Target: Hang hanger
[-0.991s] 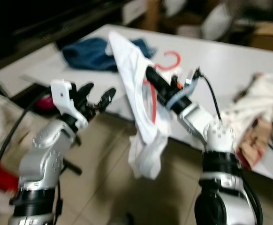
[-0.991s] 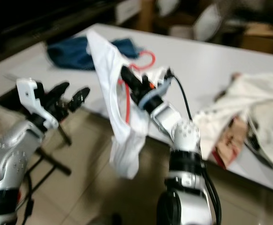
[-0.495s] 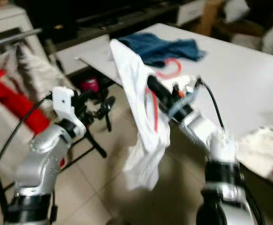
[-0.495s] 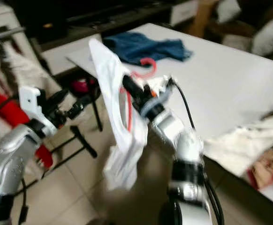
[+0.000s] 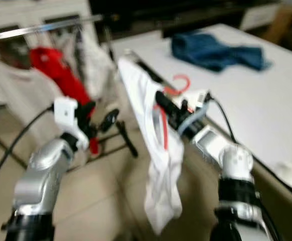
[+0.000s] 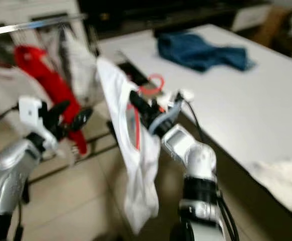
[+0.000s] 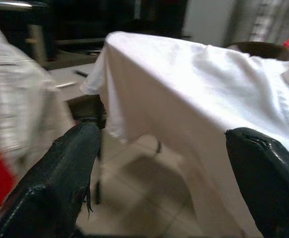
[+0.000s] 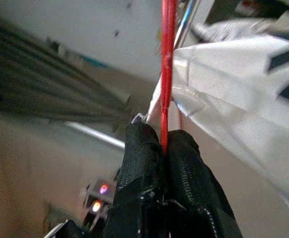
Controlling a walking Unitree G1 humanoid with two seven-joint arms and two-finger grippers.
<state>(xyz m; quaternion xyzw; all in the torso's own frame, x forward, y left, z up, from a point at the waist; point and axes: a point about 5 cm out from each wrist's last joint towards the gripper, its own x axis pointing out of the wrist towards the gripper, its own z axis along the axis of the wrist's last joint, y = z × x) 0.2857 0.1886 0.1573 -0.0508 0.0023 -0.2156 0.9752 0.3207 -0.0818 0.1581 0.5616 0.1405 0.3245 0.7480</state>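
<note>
Right gripper (image 5: 162, 100) is clamped shut on the red hanger (image 5: 164, 128), white shirt (image 5: 156, 165) draped over it, held up beside the table (image 5: 266, 115). The clothes rail (image 5: 45, 30) lies up-left, nearer the left gripper (image 5: 102, 118), whose fingers are spread, empty. Since earlier, the view has swung toward the rail.

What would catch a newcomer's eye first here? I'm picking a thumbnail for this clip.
The white shirt on a red hanger, held up mid-frame by the right tool, which is shut on the hanger's wire. Next, the red garment on the clothes rail at upper left, with the open left tool raised in front of it. A blue cloth lies on the white table at right.
</note>
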